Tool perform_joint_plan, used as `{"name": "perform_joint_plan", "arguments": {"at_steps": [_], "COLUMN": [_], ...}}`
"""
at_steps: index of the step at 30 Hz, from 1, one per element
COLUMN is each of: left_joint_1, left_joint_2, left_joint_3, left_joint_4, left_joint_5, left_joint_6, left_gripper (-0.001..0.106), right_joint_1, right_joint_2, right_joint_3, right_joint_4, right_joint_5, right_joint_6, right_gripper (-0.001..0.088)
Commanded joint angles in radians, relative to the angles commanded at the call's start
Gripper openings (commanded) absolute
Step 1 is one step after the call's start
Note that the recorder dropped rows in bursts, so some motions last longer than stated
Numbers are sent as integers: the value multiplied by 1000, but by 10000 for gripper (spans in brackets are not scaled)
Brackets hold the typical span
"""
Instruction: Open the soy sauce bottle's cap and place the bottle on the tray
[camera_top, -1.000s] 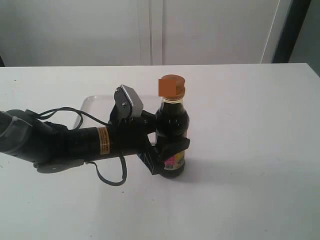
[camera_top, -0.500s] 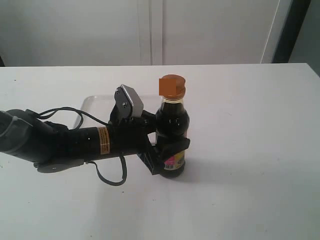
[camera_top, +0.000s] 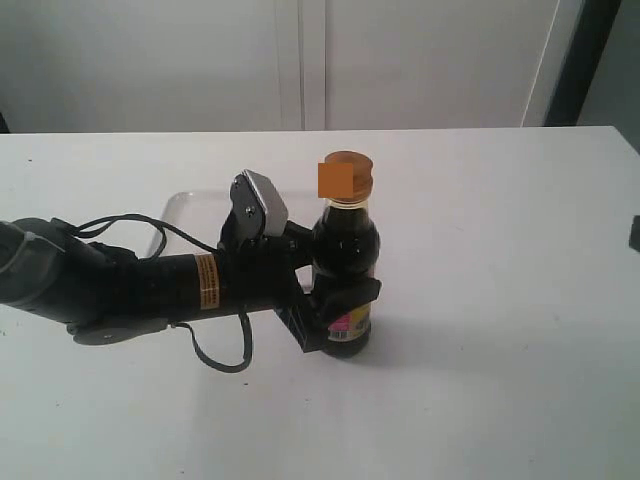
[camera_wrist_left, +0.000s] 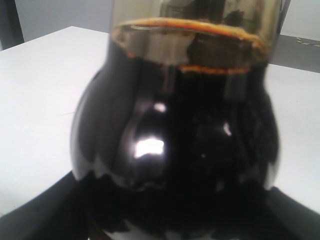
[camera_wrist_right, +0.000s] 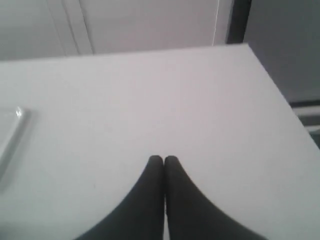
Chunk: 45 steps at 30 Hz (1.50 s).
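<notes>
The soy sauce bottle stands upright on the white table, its dark liquid filling the left wrist view. Its orange-gold cap sits on the neck with the lid down. My left gripper is shut on the bottle's lower body at the label, reaching in from the left. The white tray lies behind that arm, mostly hidden by it; one corner of it shows in the right wrist view. My right gripper is shut on nothing above bare table, and only a dark sliver of it reaches the exterior view's right edge.
The white table's far edge meets a pale wall. Its right-hand edge drops off to a dark floor. A black cable loops under the left arm.
A dark bit of the right arm has come into sight at the exterior view's right edge. The bottle and left gripper have barely shifted.
</notes>
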Motion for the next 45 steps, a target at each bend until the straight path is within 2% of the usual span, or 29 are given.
{"name": "perform_joint_plan", "arguments": {"at_steps": [2,3,4,5,6,8,14,21,26,34,45], "left_joint_1": [0,0,0,0,0,0,0,0,0,0,0], "left_joint_2": [0,0,0,0,0,0,0,0,0,0,0], "left_joint_3": [0,0,0,0,0,0,0,0,0,0,0], "left_joint_4": [0,0,0,2,2,2,2,0,0,0,0], "left_joint_5": [0,0,0,0,0,0,0,0,0,0,0], "left_joint_6": [0,0,0,0,0,0,0,0,0,6,61], "left_gripper": [0,0,0,0,0,0,0,0,0,0,0], "right_joint_1": [22,33,33,33,33,33,33,63,115,188,207], "right_joint_2": [25,44,58,87,103,152,246,325,384,445,544], "right_joint_3": [-29,-52,-67,-87,-94,-99,-100,-100,-100,-123,-209], "right_joint_4": [247,464,604,843,955,1320,1781,1897,2044,2046,2046], "right_joint_5": [28,102,164,271,305,371,521,549,568,520,488], "right_joint_6": [-235,-473,-612,-850,-947,-1180,-1472,-1534,-1620,-1655,-1595], "right_gripper": [0,0,0,0,0,0,0,0,0,0,0]}}
